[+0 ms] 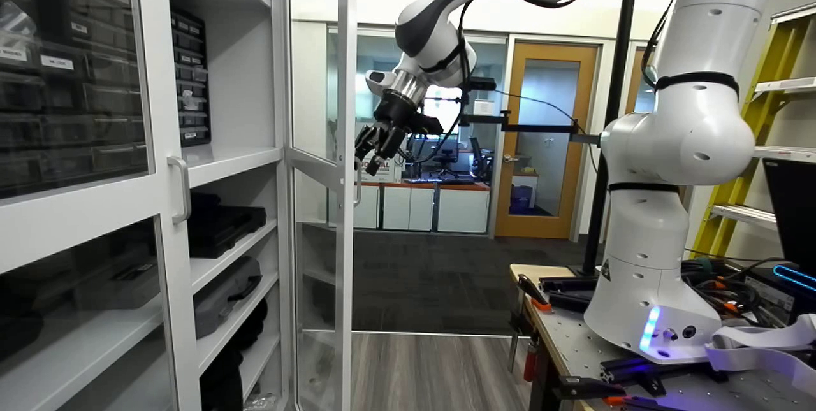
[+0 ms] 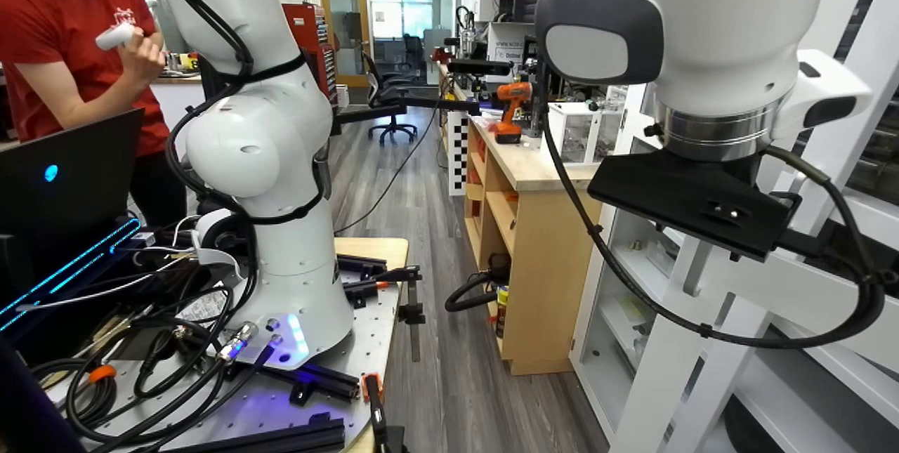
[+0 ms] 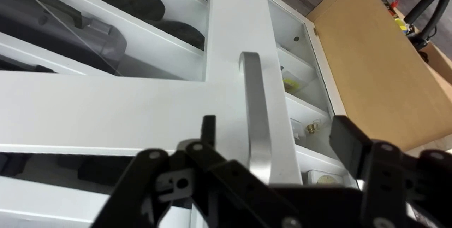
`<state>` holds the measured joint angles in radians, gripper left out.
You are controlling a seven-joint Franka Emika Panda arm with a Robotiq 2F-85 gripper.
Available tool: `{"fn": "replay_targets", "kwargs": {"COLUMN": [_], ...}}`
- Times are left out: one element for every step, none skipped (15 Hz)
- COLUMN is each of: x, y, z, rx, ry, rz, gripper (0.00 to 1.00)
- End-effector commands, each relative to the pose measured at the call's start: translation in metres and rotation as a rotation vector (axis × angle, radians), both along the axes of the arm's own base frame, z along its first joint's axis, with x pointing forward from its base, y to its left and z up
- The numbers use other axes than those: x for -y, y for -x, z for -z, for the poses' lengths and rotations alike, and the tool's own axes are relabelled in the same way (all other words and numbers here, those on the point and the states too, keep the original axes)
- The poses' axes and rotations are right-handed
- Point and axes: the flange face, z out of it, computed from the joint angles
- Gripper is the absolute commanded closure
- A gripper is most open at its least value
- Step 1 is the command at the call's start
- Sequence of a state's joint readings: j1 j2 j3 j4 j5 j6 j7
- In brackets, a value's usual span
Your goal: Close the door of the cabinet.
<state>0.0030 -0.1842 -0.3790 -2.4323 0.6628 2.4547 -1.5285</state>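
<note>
The door [image 1: 345, 232] stood swung out from the cabinet [image 1: 245, 73], just off centre toward nine o'clock in an exterior view, so the task looked undone. The pincer [image 3: 278, 132] hung by the handle [image 3: 257, 111], its jaws well parted and clamped on nothing; in the wrist view the handle ran from twelve to six o'clock, with a finger [image 3: 209, 129] toward nine and its opposite toward three. I could not tell whether the handle lay inside the gap or just beyond it, and there was the first danger: a squeeze made too shallow would probably slip off, while too deep an approach could jam a finger against the door. A firm grip would bring its own trouble, since the door had to swing in an arc; a straight push might then bind the handle or strain the arm [image 1: 676, 143]. Shoving without gripping seemed simpler, but contact straying toward ten o'clock in the wrist view could bear on the glass [image 1: 315, 277]. The cable [image 2: 704, 331], looped at four o'clock in an exterior view, might snag the handle during the swing. The other door [image 1: 76, 224] sat toward nine o'clock in an exterior view, and if it stood proud, the moving edge could knock it
</note>
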Motion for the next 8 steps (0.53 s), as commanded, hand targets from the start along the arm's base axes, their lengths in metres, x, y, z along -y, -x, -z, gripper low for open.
{"fn": "replay_targets", "kwargs": {"x": [0.007, 0.007, 0.008, 0.009, 0.010, 0.011, 0.012, 0.014], "y": [-0.007, -0.007, -0.007, -0.006, -0.006, -0.005, -0.005, -0.005], "z": [-0.003, -0.004, -0.005, -0.008, -0.012, -0.014, -0.017, -0.019], "rx": [0.040, 0.045, 0.050, 0.056, 0.062, 0.068, 0.074, 0.078], "ry": [0.006, 0.010, 0.016, 0.026, 0.035, 0.040, 0.044, 0.048], "rz": [-0.020, -0.026, -0.030, -0.032, -0.032, -0.033, -0.031, -0.028], "gripper": [0.47, 0.55, 0.61, 0.66, 0.74, 0.80, 0.87, 0.93]}}
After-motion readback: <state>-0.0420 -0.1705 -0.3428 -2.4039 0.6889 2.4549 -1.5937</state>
